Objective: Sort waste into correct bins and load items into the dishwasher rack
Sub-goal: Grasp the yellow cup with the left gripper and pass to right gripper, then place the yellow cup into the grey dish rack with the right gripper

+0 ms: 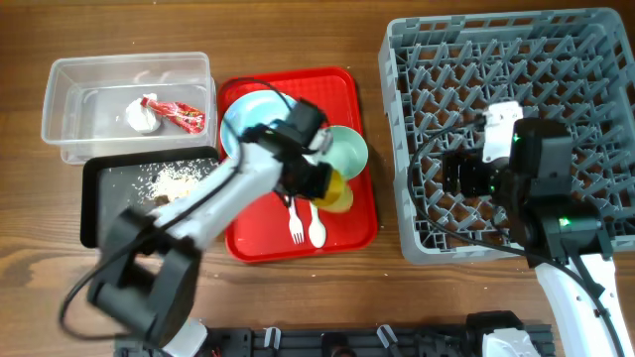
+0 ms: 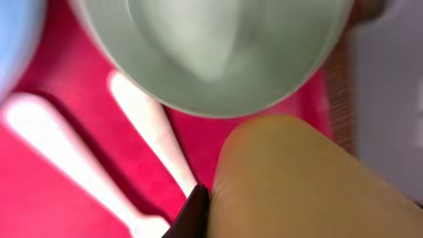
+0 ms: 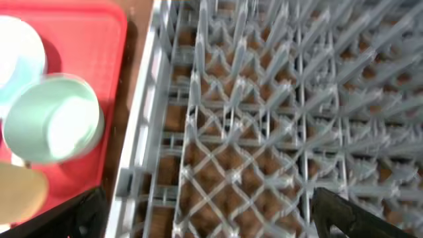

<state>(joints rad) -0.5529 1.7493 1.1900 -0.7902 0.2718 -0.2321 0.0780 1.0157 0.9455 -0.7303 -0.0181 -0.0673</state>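
The overhead view is lit evenly and softly; only faint shadows are cast on the wooden table [image 1: 298,30]; pale glare is seen on the walls of the clear tub [image 1: 50,109]; focus is kept sharp to the edges. The left wrist view is heavily blurred throughout; the mint-green bowl [image 2: 211,53], the yellow cup [image 2: 304,185] and the white utensil handles [image 2: 152,132] are rendered as soft, edgeless shapes. The right wrist view is smeared as well; the dishwasher rack [image 3: 277,99] is washed pale along its left edge.
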